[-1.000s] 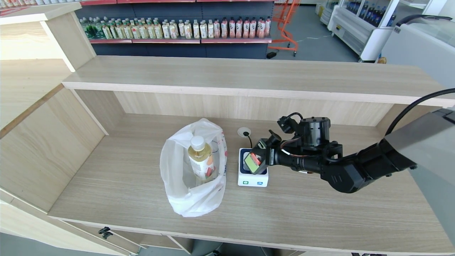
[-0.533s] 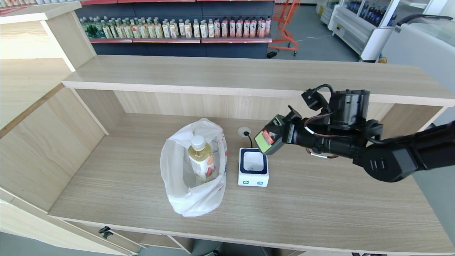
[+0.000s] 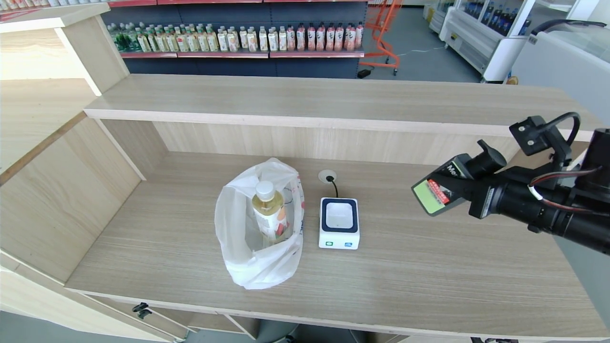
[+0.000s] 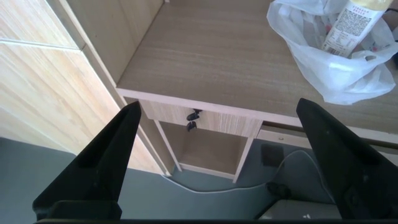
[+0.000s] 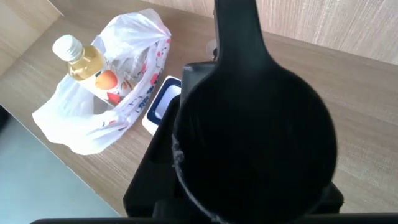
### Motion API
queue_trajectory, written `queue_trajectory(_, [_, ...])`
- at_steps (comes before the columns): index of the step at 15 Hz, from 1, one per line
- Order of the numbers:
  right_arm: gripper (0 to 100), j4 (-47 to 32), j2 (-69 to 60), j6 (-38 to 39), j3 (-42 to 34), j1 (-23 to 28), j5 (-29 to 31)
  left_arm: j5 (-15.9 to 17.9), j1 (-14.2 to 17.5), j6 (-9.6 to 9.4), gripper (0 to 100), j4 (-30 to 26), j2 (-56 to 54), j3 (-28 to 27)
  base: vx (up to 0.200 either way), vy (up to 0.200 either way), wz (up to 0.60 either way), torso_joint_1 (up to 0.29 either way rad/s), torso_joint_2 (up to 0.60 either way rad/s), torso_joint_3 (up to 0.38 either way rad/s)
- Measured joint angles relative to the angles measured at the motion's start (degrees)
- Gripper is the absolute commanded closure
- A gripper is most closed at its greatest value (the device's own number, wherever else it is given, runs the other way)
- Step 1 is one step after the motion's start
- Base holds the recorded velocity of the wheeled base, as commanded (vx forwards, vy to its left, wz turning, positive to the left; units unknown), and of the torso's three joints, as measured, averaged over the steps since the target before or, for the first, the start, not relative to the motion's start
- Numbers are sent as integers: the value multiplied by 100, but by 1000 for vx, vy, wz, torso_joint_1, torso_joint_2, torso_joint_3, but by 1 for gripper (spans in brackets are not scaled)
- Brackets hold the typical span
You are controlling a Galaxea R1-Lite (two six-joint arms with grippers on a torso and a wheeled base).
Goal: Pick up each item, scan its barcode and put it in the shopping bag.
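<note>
The right gripper (image 3: 450,186) is clamping a small pack (image 3: 431,196) in the air above the counter (image 3: 429,286), well right of the scanner (image 3: 339,229). I'd guess it is lining up for the shopping bag (image 3: 248,257), which is gaping open around a bottle (image 3: 269,214). The pack's green face is tilting toward the scanner, with its long axis slanting. The left gripper (image 4: 219,106) is hanging open by the counter's front edge.

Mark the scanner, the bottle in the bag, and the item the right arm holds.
scanner (image 3: 339,216): head view, on its scan window.
bottle (image 3: 270,222): head view, on its label.
held item (image 3: 430,196): head view, on its green face.
</note>
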State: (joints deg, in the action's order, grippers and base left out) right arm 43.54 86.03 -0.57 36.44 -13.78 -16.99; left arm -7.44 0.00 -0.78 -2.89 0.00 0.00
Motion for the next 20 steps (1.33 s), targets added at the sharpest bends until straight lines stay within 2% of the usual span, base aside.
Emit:
queue_trajectory(3, [100, -9, -194, 276, -113, 16, 5, -2, 0, -1, 0, -1, 0, 0, 0, 0, 0, 0, 0, 0])
queue_trajectory(11, [100, -27, -310, 361, -277, -35, -2, -2, 0, 10, 0, 0, 0, 0, 0, 200, 0, -1, 2, 4])
queue_trajectory(14, [100, -24, -332, 895, -246, -369, -2, -2, -2, 18, 0, -1, 0, 0, 0, 200, 0, 6, -1, 5])
queue_trajectory(17, [100, -380, -406, 1023, -238, -896, -13, -2, -5, 16, 0, -1, 0, 0, 0, 0, 0, 0, 0, 0])
queue_trajectory(20, [100, -438, -266, 1031, -262, -1174, -7, -2, 0, 16, 0, -1, 0, 0, 0, 0, 0, 0, 0, 0])
